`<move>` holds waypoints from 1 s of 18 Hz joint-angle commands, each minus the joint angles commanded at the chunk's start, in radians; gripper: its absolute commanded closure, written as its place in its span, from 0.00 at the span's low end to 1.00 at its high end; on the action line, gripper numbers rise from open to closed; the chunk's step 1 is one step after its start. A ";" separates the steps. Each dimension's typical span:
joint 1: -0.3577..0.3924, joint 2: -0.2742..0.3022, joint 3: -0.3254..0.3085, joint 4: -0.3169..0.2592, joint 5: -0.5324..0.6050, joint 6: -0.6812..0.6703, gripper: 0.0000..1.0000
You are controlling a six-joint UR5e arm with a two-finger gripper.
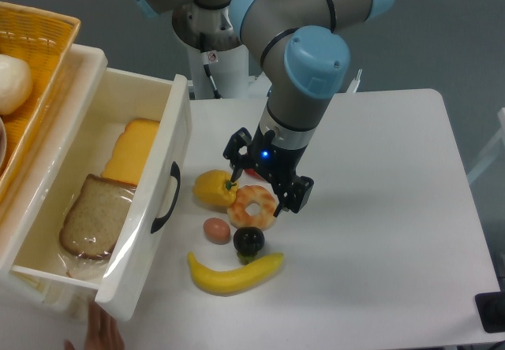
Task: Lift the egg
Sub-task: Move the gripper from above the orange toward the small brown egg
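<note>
The egg [216, 229] lay just left of the donut [253, 206], over which the gripper [263, 192] hovered, fingers apart and empty. Smooth, light and likely slippery, it seemed best pinched gently across its narrow middle.

From my remote seat I see a white rectangular table with rounded corners [394, 208] filling most of the frame under soft, even light, and behind it along the top a dull blue-grey floor [450, 35]. At the left of the frame a white plastic drawer [177, 129] with a black handle stands pulled open, and in the upper left corner sits a woven yellow wicker basket [47, 27]. A small dark object [491, 312], cut off by the edge, sits at the lower right.
</note>
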 joint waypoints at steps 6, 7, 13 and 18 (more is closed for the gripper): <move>-0.012 -0.003 -0.006 0.018 0.000 -0.008 0.00; -0.018 -0.006 -0.006 0.023 0.002 -0.009 0.00; -0.028 -0.028 -0.044 0.084 0.002 -0.031 0.00; -0.041 -0.049 -0.086 0.163 0.006 -0.049 0.00</move>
